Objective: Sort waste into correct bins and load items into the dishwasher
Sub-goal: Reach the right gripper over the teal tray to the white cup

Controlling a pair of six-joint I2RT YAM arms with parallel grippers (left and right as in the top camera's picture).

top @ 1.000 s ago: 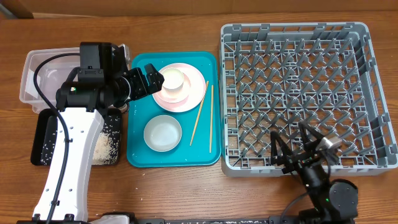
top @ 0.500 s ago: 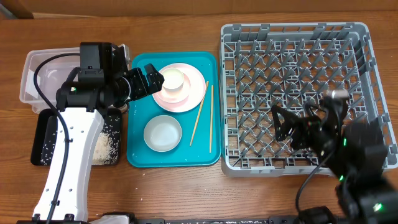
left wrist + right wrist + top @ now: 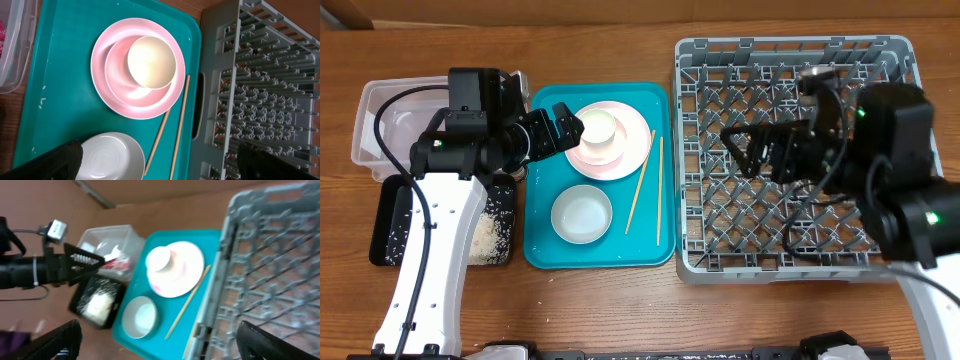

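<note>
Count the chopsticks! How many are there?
2. Both lie on the teal tray, right of the pink plate: a slanted chopstick nearer the plate, a straight chopstick by the tray's right edge. None seem hidden.

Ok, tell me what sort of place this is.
Likely a robotics lab bench staged as a dish-clearing station: a plain wooden table, a grey dish rack, and a teal tray carrying a pink plate beside a black tray of rice.
</note>
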